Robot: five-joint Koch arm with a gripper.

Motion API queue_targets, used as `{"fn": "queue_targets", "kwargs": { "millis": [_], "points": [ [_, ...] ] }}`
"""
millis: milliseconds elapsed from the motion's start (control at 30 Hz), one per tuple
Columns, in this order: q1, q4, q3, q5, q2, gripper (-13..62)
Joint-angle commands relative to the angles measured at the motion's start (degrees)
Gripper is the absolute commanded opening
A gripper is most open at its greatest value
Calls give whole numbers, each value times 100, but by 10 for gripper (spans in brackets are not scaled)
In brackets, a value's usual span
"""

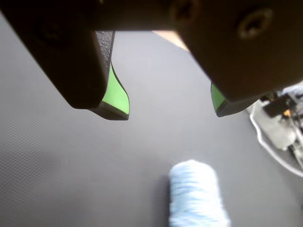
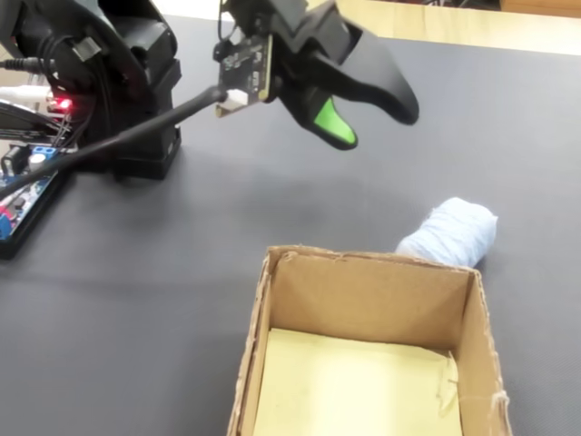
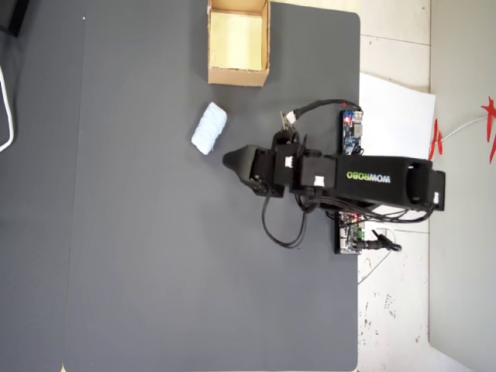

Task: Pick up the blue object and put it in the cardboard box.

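Your gripper (image 1: 173,113) hangs above the dark grey mat (image 1: 57,161) with its jaws spread wide. In the wrist view the two black fingers with green pads (image 1: 116,92) stand well apart, with bare mat showing through the gap. Nothing is held, and neither pad touches anything.

The blue object (image 1: 196,196) lies on the mat below and ahead of the jaws in the wrist view, a little toward the right-hand finger, apart from both tips. It is blurred there; its surface reads as pale, soft and ribbed. In the fixed view the same bundle (image 2: 451,232) rests on its side just beyond the far right corner of the cardboard box (image 2: 272,318), close to the wall; you cannot tell from that view whether they touch. The overhead view shows a clear strip of mat between the bundle (image 3: 209,129) and the box (image 3: 239,76).

In the fixed view the gripper (image 2: 368,113) is raised well clear of the mat, up and to the left of the bundle. The overhead view places its tip (image 3: 230,160) just beside the bundle's lower end.

The box sits upright and open-topped, showing its pale yellowish floor (image 2: 354,386) with nothing on it. Farther off, the arm's base (image 2: 136,82) stands at the mat's edge beside a circuit board (image 3: 351,132) and a white sheet (image 3: 399,116).
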Motion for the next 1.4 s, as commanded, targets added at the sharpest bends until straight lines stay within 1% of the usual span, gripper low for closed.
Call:
{"fn": "queue_targets", "kwargs": {
  "millis": [0, 567, 700, 1000, 1100, 1200, 1233, 1367],
  "points": [
    [35, 35, -536, 26, -53, 329],
    [967, 598, -2355, 97, -2461, 328],
    [1160, 598, -2575, 114, -2988, 328],
    [1283, 563, -2663, 281, -3683, 326],
    [1292, 545, -2751, 299, -3867, 299],
    [1292, 545, -2813, 448, -4008, 293],
    [1292, 545, -2830, 501, -4069, 271],
    [1318, 378, -2821, 510, -4148, 144]
  ]
}}
